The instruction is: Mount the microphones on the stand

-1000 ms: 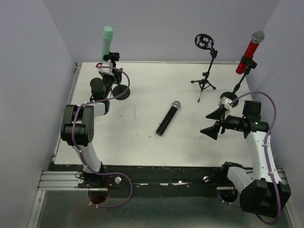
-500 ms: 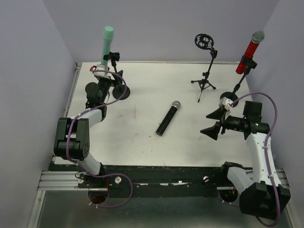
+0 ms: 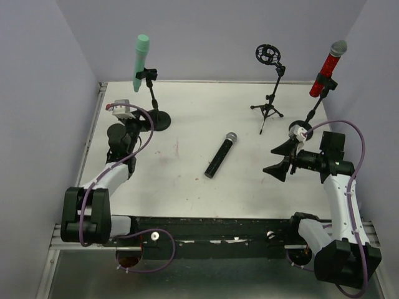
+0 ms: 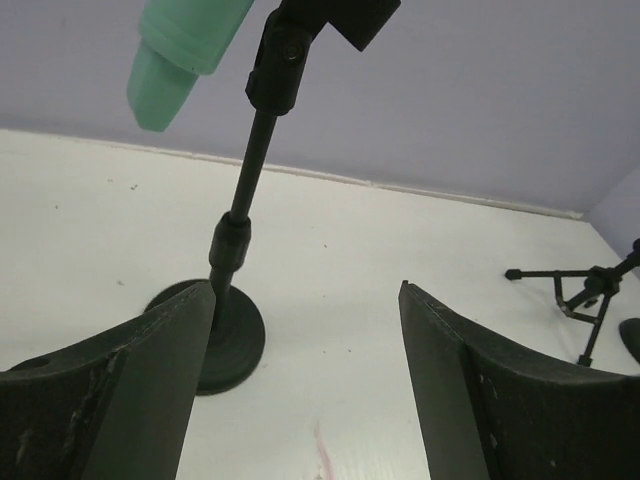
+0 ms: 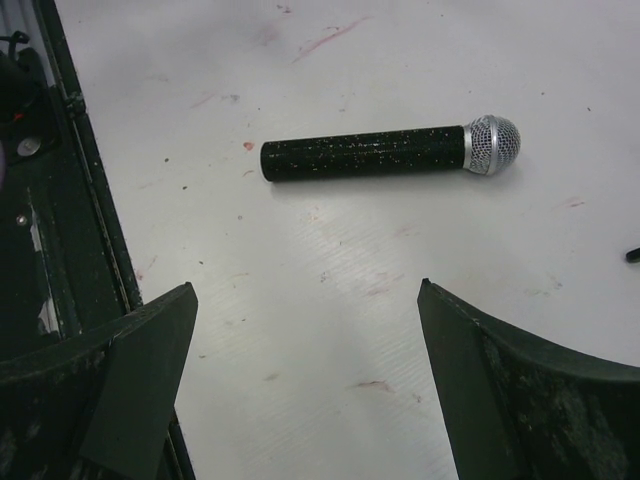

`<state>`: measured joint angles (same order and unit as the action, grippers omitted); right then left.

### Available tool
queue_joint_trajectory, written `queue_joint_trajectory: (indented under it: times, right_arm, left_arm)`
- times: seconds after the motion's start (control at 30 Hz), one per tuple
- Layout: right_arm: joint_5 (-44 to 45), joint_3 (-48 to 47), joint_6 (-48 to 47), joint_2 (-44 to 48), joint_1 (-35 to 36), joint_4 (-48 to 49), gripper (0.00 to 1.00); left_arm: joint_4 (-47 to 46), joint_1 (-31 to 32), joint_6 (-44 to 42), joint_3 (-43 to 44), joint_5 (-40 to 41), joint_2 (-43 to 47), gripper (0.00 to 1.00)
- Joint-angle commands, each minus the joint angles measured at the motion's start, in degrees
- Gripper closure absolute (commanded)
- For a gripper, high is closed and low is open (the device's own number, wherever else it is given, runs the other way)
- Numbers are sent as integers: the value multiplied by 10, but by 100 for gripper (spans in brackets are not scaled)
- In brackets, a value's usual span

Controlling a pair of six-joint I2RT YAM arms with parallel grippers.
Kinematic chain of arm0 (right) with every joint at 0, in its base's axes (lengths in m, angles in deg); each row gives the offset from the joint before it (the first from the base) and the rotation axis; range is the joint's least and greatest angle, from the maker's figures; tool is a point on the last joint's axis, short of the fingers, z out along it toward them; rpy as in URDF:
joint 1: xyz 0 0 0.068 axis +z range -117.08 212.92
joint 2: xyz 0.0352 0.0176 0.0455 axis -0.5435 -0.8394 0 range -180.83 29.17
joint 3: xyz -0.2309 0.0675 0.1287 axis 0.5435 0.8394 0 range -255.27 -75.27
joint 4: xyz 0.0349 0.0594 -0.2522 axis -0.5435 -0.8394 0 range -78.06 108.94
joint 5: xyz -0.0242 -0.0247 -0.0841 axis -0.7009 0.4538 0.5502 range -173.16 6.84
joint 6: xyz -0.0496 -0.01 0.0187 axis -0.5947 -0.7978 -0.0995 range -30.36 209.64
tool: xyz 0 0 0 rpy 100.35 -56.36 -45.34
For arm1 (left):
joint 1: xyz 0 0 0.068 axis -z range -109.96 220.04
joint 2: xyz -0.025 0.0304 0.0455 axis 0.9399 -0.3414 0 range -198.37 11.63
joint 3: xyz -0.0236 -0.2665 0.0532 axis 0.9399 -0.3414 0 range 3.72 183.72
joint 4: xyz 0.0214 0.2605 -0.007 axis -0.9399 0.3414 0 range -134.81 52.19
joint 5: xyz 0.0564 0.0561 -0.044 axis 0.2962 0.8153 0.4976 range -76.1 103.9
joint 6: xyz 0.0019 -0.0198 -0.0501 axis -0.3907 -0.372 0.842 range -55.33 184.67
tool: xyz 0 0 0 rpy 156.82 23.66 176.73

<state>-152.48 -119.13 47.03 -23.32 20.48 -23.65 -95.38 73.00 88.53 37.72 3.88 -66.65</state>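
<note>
Three lilac walls [image 3: 218, 37] hem our scuffed white table [image 3: 187, 112]. A speckled black mic [image 5: 365, 158] lies flat; our left gripper [image 4: 305, 300] and right gripper [image 5: 305, 300] gape, empty.

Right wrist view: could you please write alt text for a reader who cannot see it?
A black microphone with a silver mesh head lies flat on the white table. The right gripper is open, its dark fingers framing the bottom corners.
</note>
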Motion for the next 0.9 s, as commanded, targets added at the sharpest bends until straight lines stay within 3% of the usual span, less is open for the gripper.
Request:
queue_joint_trajectory:
  times: [0.0,0.2,0.33,0.43,0.53,0.67,0.87]
  right_arm:
    - [-15,-33,66,-18,-1,50,1]
    - [72,-149,155,-88,26,105,2]
    - [188,-234,227,-140,50,145,2]
    - [295,-274,318,-175,57,217,3]
    - [362,-314,389,-219,64,248,3]
    - [430,-341,465,-269,73,285,0]
    - [451,-341,460,-326,94,342,0]
  left_arm:
    - [101,6,87,-25,-4,115,18]
    - [270,8,133,10,-111,229,16]
    - [411,7,67,86,-197,266,11]
    - [502,7,6,111,-214,292,8]
    - [524,7,-22,78,-183,341,2]
    - [515,7,-41,35,-161,394,2]
    - [518,8,-53,28,-163,405,2]
